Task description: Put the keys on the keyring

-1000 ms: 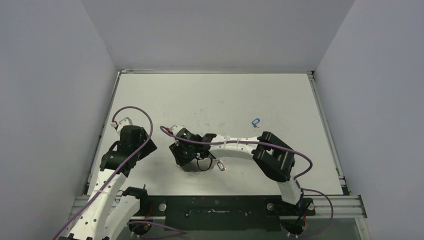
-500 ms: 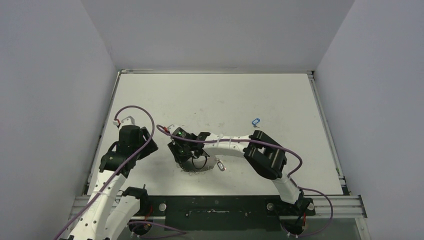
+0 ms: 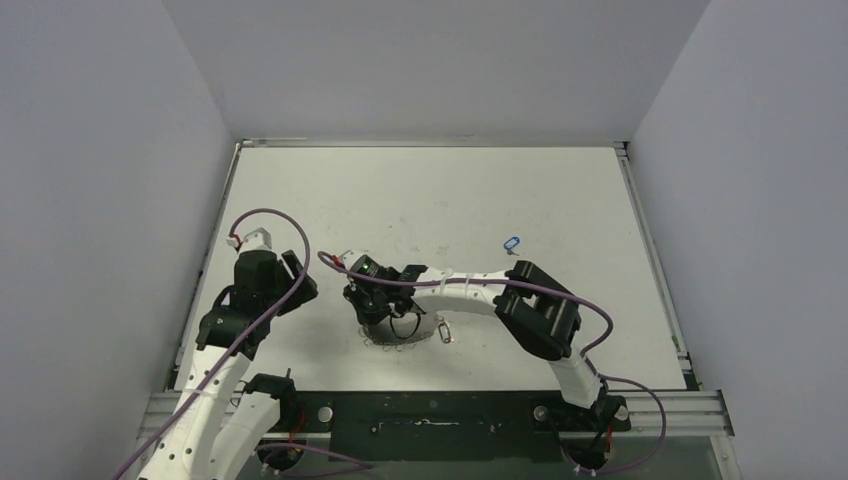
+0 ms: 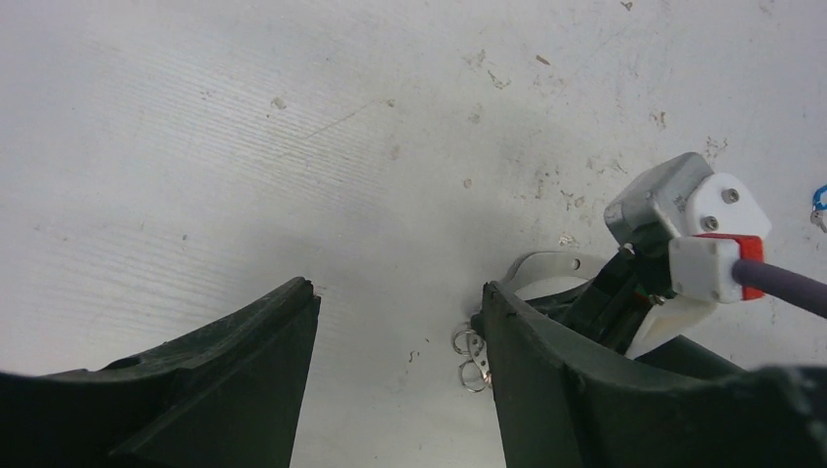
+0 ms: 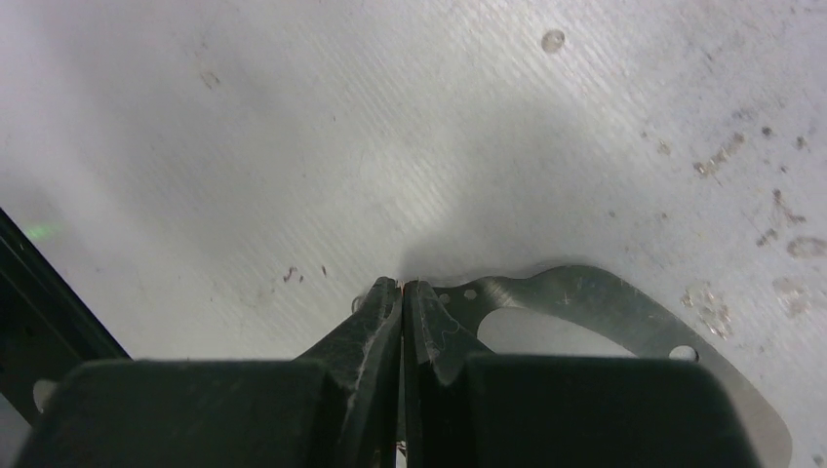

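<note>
Although the right tool [image 5: 402, 292] has its two fingers pressed hard together, I cannot tell from its own camera whether they pinch anything. Their tips meet right at the left rim of the keyring [image 5: 595, 297], which lies flat on the worktop [image 3: 450, 190], and the pale plate runs off to the right from under them. If something thin is caught there, the rim or a wire loop, it is hidden by the fingers. The left tool [image 4: 398, 292] hangs spread and empty just to the left of the ring, with the small wire loops [image 4: 470, 359] showing between its fingers on the bare surface. Neither key is on the ring yet. The dark-headed key [image 3: 442, 329] lies just beside the plate on its right, its length seemingly slanting down and to the right in the overhead view. The blue-headed key [image 3: 512, 243] lies well apart, farther back and farther right. So both keys lie on the far side of the ring from the free left tool. The right arm is the nearer one, but its tool is down at the plate. I judge the next move turns on that: the spread tool must reach across the ring to the dark-headed key, or the shut one must leave the rim for it.
</note>
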Robot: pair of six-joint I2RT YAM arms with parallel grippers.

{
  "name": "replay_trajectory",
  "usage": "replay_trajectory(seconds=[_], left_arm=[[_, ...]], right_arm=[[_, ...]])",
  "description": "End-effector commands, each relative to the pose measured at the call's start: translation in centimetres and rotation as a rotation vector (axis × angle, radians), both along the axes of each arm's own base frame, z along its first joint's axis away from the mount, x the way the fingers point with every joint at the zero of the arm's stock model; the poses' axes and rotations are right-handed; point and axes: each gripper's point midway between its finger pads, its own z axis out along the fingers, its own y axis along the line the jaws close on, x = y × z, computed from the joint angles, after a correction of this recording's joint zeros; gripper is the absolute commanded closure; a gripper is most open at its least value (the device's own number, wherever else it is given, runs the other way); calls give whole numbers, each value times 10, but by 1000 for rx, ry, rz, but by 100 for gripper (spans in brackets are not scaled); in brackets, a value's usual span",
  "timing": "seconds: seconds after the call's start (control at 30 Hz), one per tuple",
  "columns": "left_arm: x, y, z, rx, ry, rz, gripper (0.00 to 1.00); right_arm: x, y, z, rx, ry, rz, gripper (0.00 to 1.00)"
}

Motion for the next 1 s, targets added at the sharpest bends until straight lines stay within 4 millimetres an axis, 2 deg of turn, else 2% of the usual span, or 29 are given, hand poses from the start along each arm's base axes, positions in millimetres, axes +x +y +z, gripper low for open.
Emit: replay_trajectory(seconds=[0.0,0.1,0.17,0.2,0.37,0.57,0.63,0.73,0.83,0.97], left_arm=[[15,-13,14,-19,-99,-97,40],[20,-25,22,-29,-180,-188,39],[21,-34,28,-59,-232,-234,37],[21,-40,31,-75,-261,-265,37],[20,-69,50,-161,-418,-416,37],[14,-109,88,-290,-668,-636,41],[9,-122,101,-327,-754,-709,42],[1,-140,101,-350,-798,-806,45],[-8,-160,91,-323,-793,-898,47],[-26,-191,70,-279,-767,-1016,49]], right_arm=[[11,-4,76,174,-90,35,100],[14,-22,101,255,-133,51,100],[16,-35,127,323,-189,59,100],[16,-42,147,372,-230,63,100],[8,-73,207,537,-432,139,100],[8,-112,250,753,-579,93,100],[0,-116,257,819,-596,119,100],[-14,-113,252,857,-606,213,100],[-25,-112,243,875,-599,273,100],[-27,-113,233,866,-605,287,100]])
